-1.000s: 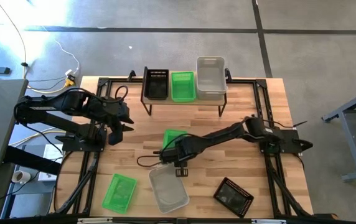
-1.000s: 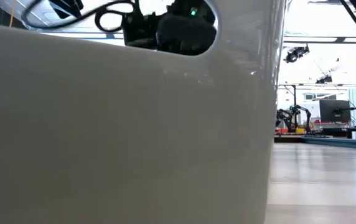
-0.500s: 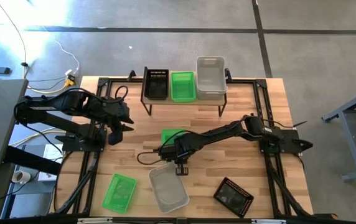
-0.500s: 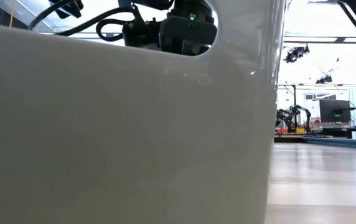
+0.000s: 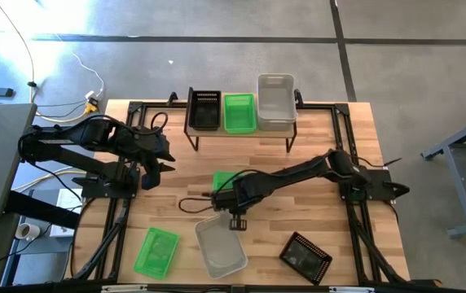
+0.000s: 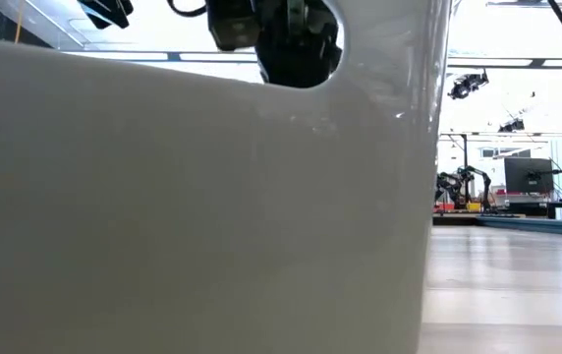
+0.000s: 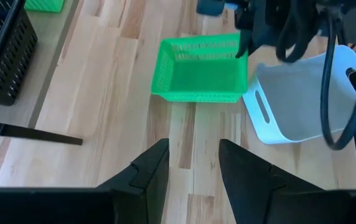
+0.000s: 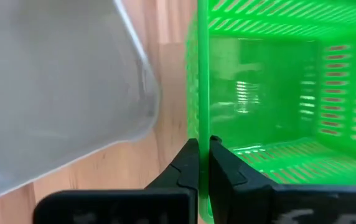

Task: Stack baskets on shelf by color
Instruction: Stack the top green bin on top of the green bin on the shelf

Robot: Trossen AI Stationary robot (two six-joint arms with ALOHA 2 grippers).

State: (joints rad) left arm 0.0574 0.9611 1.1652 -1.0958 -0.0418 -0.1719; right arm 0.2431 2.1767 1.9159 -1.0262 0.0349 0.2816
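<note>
Right pincer clamped on green basket rim, mid-counter.

Green basket (image 5: 226,180) sits at the centre of the counter (image 5: 355,146), with a whitish basket (image 5: 221,247) just beside it. Right pincer (image 8: 203,155) has its fingers together on the green basket's side wall. On the shelf (image 5: 241,130), side by side: black basket (image 5: 204,109), green basket (image 5: 239,112), whitish basket (image 5: 276,101). Another green one (image 5: 156,250) and a black one (image 5: 305,256) lie near the counter's front edge. Left pincer (image 7: 193,171) hangs over the left side, fingers apart, holding nothing.
</note>
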